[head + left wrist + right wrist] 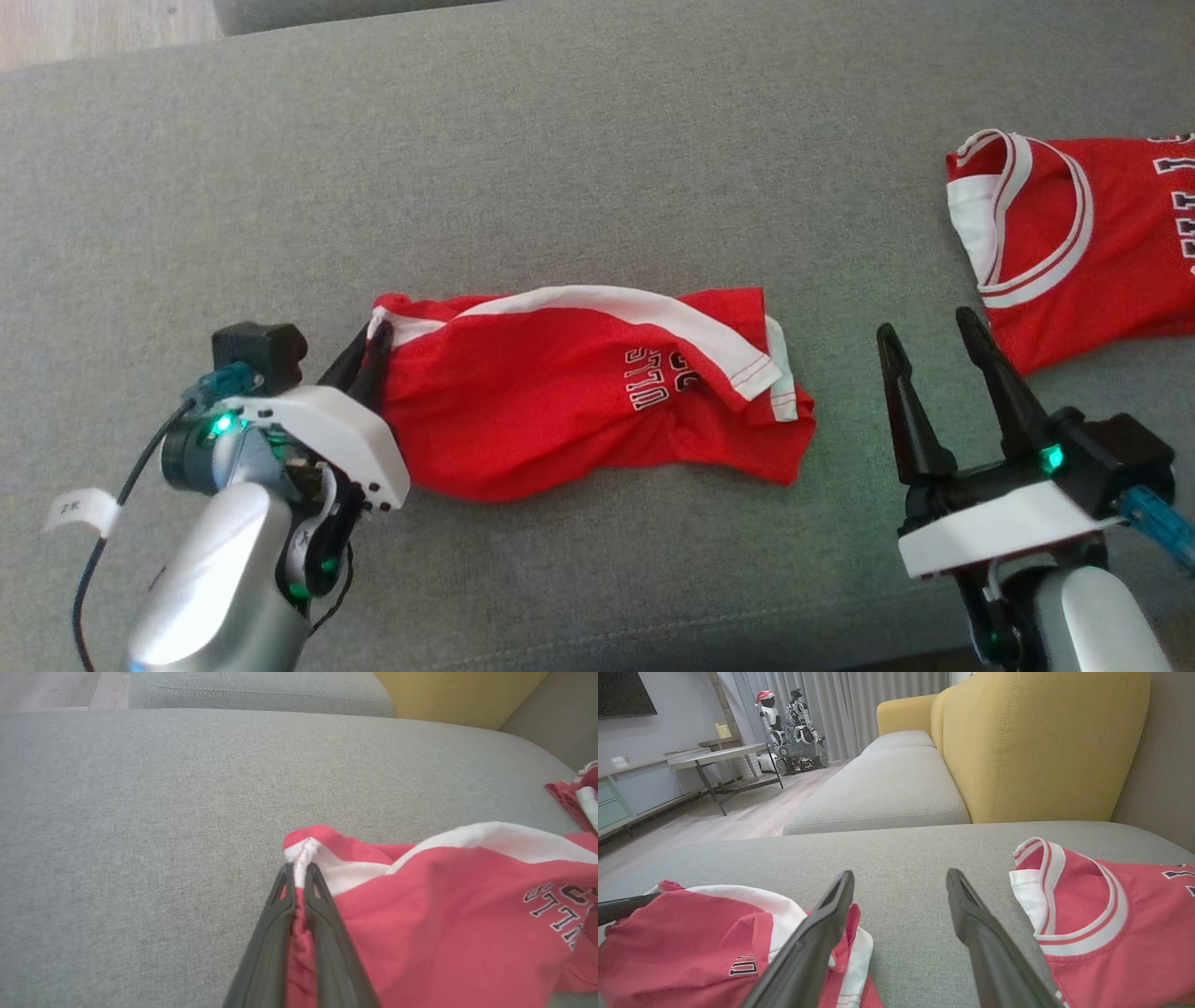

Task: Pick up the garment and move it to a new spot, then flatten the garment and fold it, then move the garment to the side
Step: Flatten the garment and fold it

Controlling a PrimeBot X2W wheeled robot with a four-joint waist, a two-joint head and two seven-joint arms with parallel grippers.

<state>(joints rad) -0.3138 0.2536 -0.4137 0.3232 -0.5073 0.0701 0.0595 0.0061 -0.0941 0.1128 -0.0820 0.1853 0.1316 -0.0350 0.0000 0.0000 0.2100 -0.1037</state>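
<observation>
Red garment (560, 411), left gripper (375, 334) pinching its edge — right gripper (926, 323) spread

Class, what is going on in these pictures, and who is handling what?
A two-armed robot is working on clothes on a grey sofa cushion. Its left tool is shut on one end of the red shorts, which lie crumpled and not yet flattened. Its right tool is open and holds nothing. It is over the cushion, between the shorts and a red jersey lying apart.
</observation>
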